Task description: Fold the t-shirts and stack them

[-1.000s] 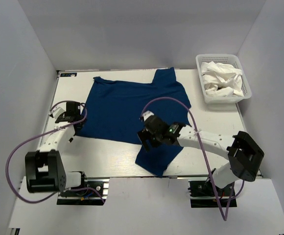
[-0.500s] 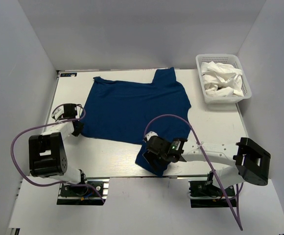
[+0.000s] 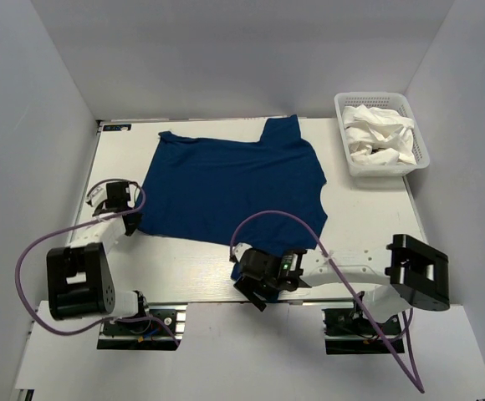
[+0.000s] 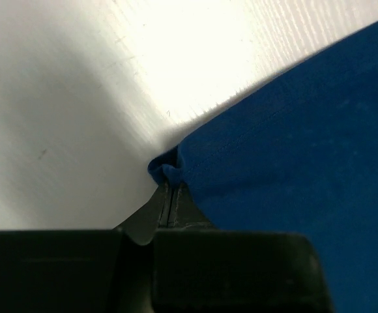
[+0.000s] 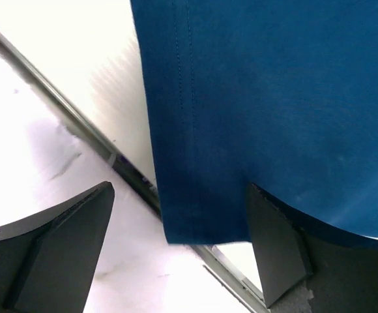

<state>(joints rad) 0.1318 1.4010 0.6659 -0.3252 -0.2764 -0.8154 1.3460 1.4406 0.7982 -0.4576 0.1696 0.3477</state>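
The dark navy t-shirt (image 3: 226, 184) lies spread flat on the white table (image 3: 368, 217), one sleeve toward the back. My left gripper (image 3: 131, 220) is at the shirt's near left corner. In the left wrist view that gripper (image 4: 169, 188) is shut on a small bunched fold of the navy t-shirt (image 4: 293, 163). My right gripper (image 3: 252, 292) is low over the shirt's near corner at the table's front edge. Its jaws (image 5: 180, 189) stand open, with the hemmed corner of the navy t-shirt (image 5: 254, 98) lying between the fingers (image 5: 274, 248). The white t-shirt (image 3: 376, 134) sits crumpled in the basket.
A white plastic lattice basket (image 3: 418, 134) stands at the back right corner of the table. The table's metal front rail (image 5: 120, 163) runs under the right gripper. Grey walls close in the left, right and back sides. Purple cables loop over both arms.
My left gripper has shut on the shirt's near left corner. My right arm has pulled back and down to the shirt's near corner at the front edge.
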